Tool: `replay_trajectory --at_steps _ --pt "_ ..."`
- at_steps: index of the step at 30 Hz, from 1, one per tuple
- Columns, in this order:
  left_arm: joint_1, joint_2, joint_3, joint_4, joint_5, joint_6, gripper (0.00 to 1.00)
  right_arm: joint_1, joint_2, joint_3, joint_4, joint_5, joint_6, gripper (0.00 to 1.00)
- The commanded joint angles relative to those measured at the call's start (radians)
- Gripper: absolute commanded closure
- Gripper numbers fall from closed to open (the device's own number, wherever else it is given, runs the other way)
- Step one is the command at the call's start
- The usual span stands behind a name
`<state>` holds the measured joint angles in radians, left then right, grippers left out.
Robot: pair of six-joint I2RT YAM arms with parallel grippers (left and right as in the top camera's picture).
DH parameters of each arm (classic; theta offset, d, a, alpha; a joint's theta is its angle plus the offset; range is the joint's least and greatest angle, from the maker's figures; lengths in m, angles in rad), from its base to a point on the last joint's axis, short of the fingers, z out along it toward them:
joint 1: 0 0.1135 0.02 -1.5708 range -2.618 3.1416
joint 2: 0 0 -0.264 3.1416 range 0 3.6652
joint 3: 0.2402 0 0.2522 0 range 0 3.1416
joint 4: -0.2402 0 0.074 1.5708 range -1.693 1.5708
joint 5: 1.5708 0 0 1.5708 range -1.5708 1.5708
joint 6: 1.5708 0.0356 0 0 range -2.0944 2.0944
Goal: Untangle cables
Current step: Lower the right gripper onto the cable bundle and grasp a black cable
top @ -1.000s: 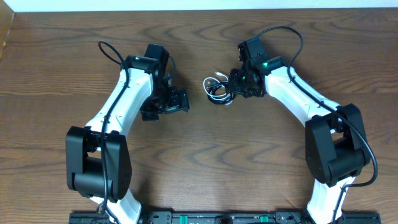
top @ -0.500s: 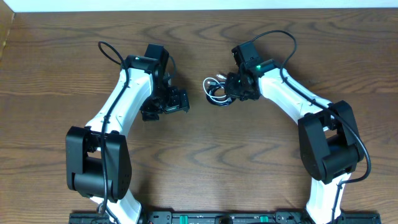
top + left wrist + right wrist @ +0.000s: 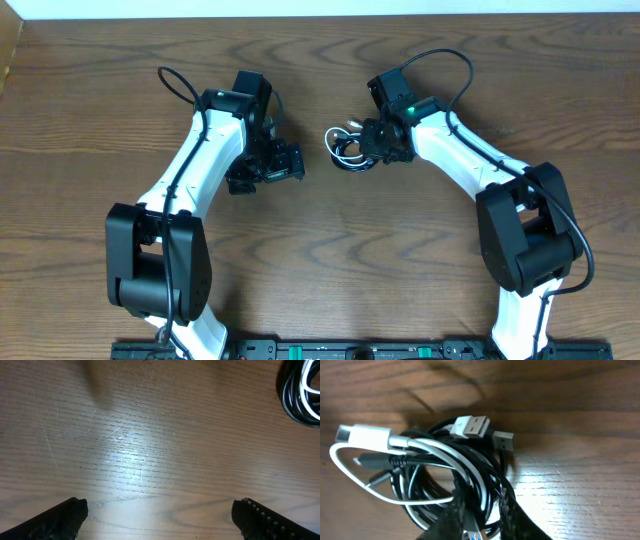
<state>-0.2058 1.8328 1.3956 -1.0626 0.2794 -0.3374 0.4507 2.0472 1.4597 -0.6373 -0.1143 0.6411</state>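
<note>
A tangled bundle of black and white cables (image 3: 348, 146) lies on the wooden table between the arms. In the right wrist view the bundle (image 3: 435, 467) shows white and black USB plugs at its top. My right gripper (image 3: 482, 510) is part open over strands at the bundle's right side; in the overhead view it (image 3: 372, 142) sits against the bundle. My left gripper (image 3: 160, 515) is open and empty over bare wood, left of the bundle, whose edge (image 3: 302, 395) shows at the top right of the left wrist view. In the overhead view the left gripper (image 3: 285, 163) is apart from the cables.
The wooden table (image 3: 320, 260) spreads around both arms. A white wall edge (image 3: 300, 8) runs along the back. The arm bases stand at the front edge (image 3: 330, 350).
My right gripper has come down slightly over the bundle. The left arm has not moved.
</note>
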Motion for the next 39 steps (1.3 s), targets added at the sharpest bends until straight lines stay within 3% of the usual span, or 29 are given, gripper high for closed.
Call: replay_trajectory --at_steps 1,5,10,16,18,22,25,34,36,39 --pt "-0.003 0.0 0.007 -0.002 0.0 -0.001 0.02 0.011 0.017 -0.007 -0.002 0.023 0.002 0.77" --pt "-0.003 0.0 0.007 -0.002 0.0 -0.001 0.02 0.012 0.017 -0.008 -0.002 0.059 0.002 0.75" --pt "-0.003 0.0 0.007 -0.002 0.0 -0.001 0.02 -0.024 0.014 0.0 0.002 -0.02 0.0 0.84" --pt "-0.003 0.0 0.007 -0.002 0.0 -0.001 0.02 -0.125 0.011 0.016 0.016 -0.282 -0.101 0.67" --pt "-0.003 0.0 0.007 -0.002 0.0 -0.001 0.02 -0.158 0.012 0.016 -0.014 -0.289 -0.1 0.66" --pt "-0.003 0.0 0.007 -0.002 0.0 -0.001 0.02 -0.203 0.012 0.016 -0.064 -0.288 -0.196 0.56" --pt "-0.003 0.0 0.007 0.01 0.0 -0.002 0.02 -0.194 0.012 0.016 -0.1 -0.288 -0.198 0.59" --pt "-0.003 0.0 0.007 0.019 0.0 -0.001 0.02 -0.1 0.018 0.016 -0.1 -0.167 -0.181 0.54" --pt "-0.003 0.0 0.007 0.016 0.0 -0.001 0.02 -0.078 0.022 0.016 -0.097 -0.131 -0.162 0.56" --pt "-0.003 0.0 0.007 0.012 0.0 -0.001 0.02 -0.072 0.024 0.016 -0.095 -0.127 -0.162 0.66"
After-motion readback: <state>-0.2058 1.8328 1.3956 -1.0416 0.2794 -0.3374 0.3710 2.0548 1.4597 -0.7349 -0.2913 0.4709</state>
